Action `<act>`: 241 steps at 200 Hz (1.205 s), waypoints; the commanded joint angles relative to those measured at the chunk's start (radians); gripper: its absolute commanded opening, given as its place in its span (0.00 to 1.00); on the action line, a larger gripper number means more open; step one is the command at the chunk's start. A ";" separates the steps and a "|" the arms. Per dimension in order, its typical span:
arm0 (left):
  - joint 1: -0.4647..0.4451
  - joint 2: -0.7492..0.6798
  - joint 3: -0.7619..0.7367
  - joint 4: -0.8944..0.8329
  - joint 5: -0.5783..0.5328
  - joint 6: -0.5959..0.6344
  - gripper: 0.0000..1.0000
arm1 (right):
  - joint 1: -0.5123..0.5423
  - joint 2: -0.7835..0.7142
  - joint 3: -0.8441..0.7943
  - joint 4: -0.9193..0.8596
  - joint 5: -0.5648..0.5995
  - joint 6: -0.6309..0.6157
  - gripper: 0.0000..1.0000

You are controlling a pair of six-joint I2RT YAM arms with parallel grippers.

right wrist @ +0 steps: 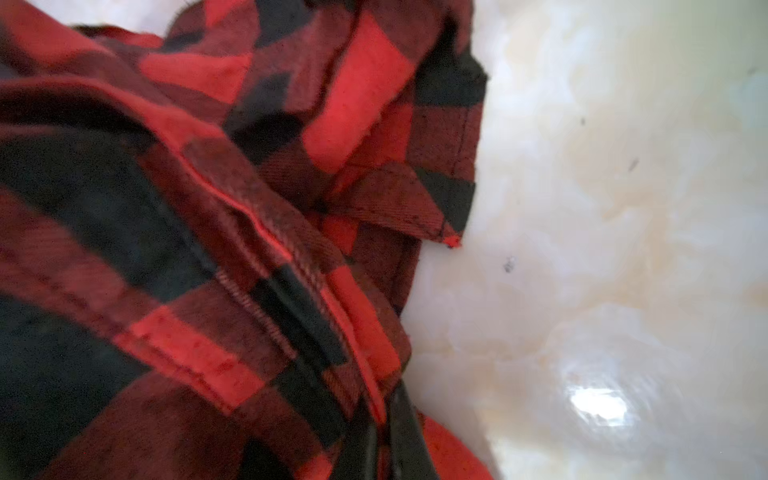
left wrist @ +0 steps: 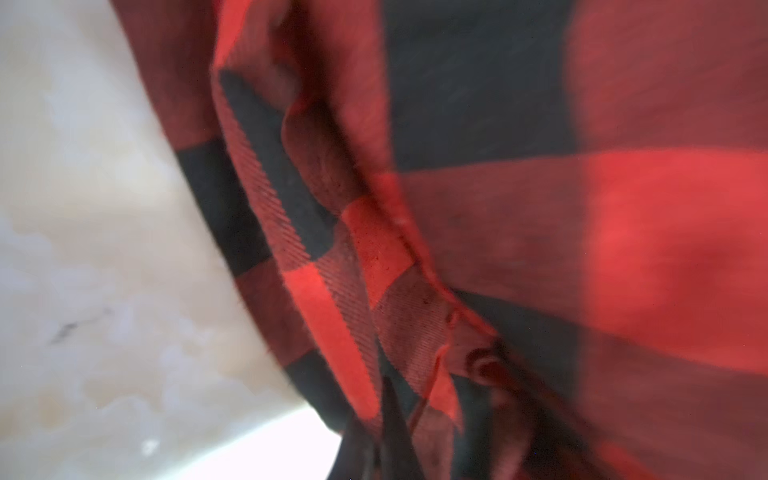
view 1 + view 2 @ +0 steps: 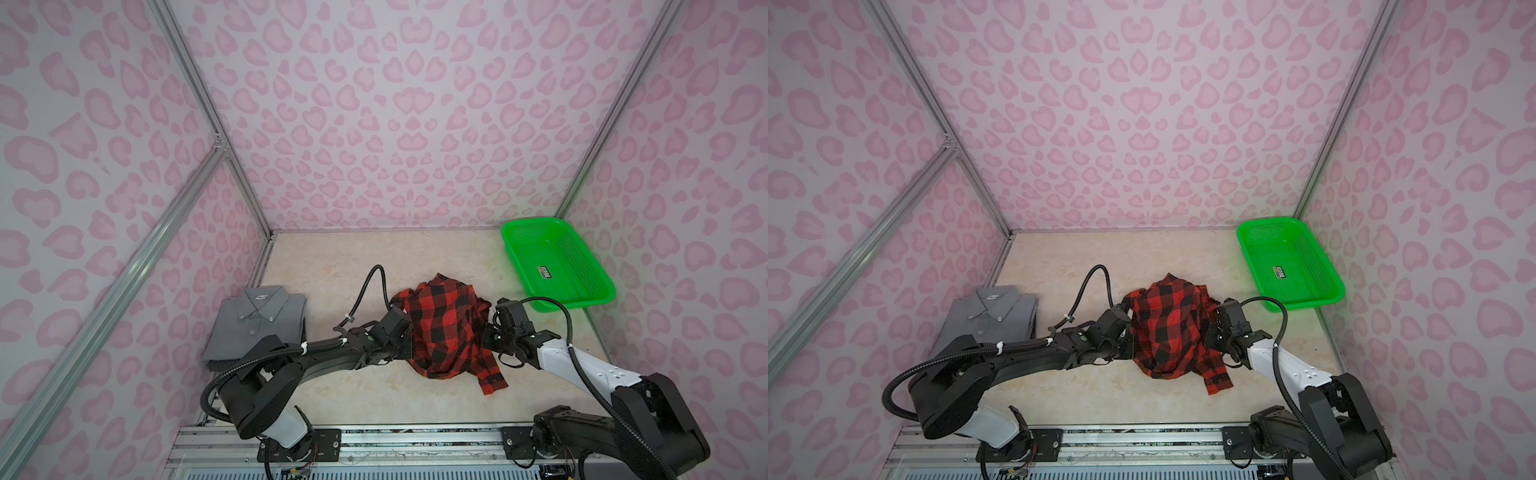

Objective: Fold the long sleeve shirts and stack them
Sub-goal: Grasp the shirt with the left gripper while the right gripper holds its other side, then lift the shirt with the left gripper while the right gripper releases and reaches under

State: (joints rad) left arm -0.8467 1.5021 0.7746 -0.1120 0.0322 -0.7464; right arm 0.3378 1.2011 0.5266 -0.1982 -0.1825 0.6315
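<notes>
Nearest, on the marbled table, the red-and-black checked shirt sits bunched in a heap at mid-table. One loose flap trails toward the front edge. Left gripper pinched tight on cloth at the heap's left edge. Right gripper likewise clamped on a fold at its right edge. Both wrist views: dark jaws closed with checked fabric between them. Level with it on the left, grey shirt lies folded, collar up, apart from the heap. Farthest, in the back right corner: green basket, well apart from both shirts.
</notes>
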 commanded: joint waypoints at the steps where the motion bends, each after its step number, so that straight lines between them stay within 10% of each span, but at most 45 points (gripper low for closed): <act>1: 0.022 -0.081 0.036 -0.087 -0.049 0.038 0.04 | 0.007 -0.069 0.047 -0.089 0.041 -0.024 0.00; 62: 0.162 -0.327 0.381 -0.423 -0.072 0.125 0.04 | 0.048 -0.295 0.345 -0.391 0.168 -0.094 0.00; 140: 0.205 -0.204 1.020 -0.801 -0.089 0.250 0.03 | 0.059 -0.249 0.824 -0.659 0.131 -0.204 0.01; 241: 0.207 0.066 1.531 -0.998 0.055 0.355 0.03 | 0.184 -0.179 0.853 -0.621 0.042 -0.312 0.53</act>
State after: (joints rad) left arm -0.6403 1.5093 2.2166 -1.0592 0.0101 -0.4255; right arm 0.4477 1.0161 1.3975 -0.8780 -0.1509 0.3790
